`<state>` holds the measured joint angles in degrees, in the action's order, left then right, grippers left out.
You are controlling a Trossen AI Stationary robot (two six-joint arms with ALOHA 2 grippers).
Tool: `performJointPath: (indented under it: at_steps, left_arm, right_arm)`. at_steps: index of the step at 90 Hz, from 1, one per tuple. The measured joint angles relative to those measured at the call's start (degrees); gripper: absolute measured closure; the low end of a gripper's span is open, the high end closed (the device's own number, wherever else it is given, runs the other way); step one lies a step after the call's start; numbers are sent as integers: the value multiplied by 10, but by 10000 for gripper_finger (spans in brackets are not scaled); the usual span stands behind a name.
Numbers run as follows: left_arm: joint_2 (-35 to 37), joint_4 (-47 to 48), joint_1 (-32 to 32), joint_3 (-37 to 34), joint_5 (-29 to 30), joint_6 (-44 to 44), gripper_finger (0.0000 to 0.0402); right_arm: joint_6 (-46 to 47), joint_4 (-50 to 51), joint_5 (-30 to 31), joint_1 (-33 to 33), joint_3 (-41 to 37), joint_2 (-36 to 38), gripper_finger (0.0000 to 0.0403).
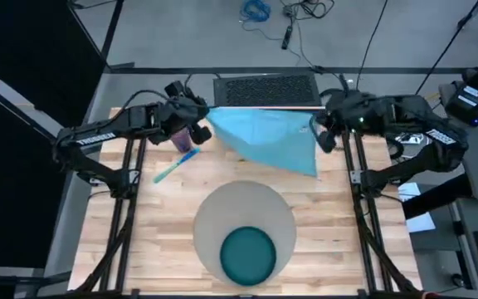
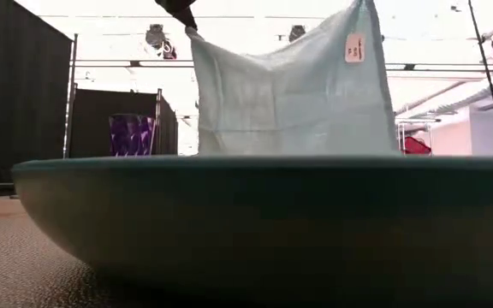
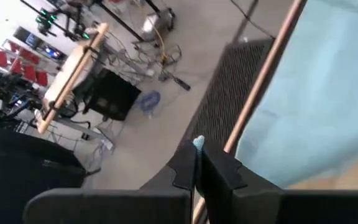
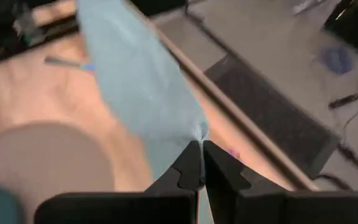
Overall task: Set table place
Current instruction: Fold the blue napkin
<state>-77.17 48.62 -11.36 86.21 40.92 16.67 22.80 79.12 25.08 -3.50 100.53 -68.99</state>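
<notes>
Fingers of the left gripper [image 3: 196,163] pinched together on one corner of the light blue cloth napkin [image 1: 268,137], a scrap of blue poking out between the tips; fingers of the right gripper [image 4: 201,163] clamped the same way on the opposite corner. Napkin stretched in the air between both, near the far edge of the light-wood butcher-block table [image 1: 338,232], its lower part hanging down toward the top.

Just beside the left gripper, near the far left corner: a purple faceted plastic cup [image 1: 181,138], with a light blue plastic utensil [image 1: 176,165] lying a little nearer. Toward the near edge, well apart from the cloth: the large round grey placemat [image 1: 214,212], carrying the dark teal round plate [image 1: 248,255] on its near side.

Risks, as judged: thin pinches slipping if the arms pull further apart, dropping one corner and leaving the cloth bunched. Hanging hem sweeping the cup over or dragging the utensil on any move toward the placemat. Uneven lowering laying the napkin creased, or draped over the plate instead of beside it.
</notes>
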Motion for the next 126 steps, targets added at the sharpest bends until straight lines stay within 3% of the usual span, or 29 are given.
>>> performJointPath:
  at_steps: [35, 65, 99, 112, 126]
  left_arm:
    - [0, 198, 99, 0, -2, -157, 402]
    - [0, 288, 213, -27, -45, -302, 402]
    - [0, 303, 240, -29, -34, -341, 402]
    - [-4, 287, 220, -36, -25, -320, 402]
    - [-5, 215, 189, -92, -36, -263, 402]
  right_arm:
    - [243, 43, 32, 228, -12, -34, 403]
    - [400, 34, 33, 364, -50, -116, 403]
    - [426, 58, 49, 374, -50, -120, 403]
    - [430, 86, 46, 358, -50, -120, 403]
    - [435, 83, 33, 353, -53, -120, 403]
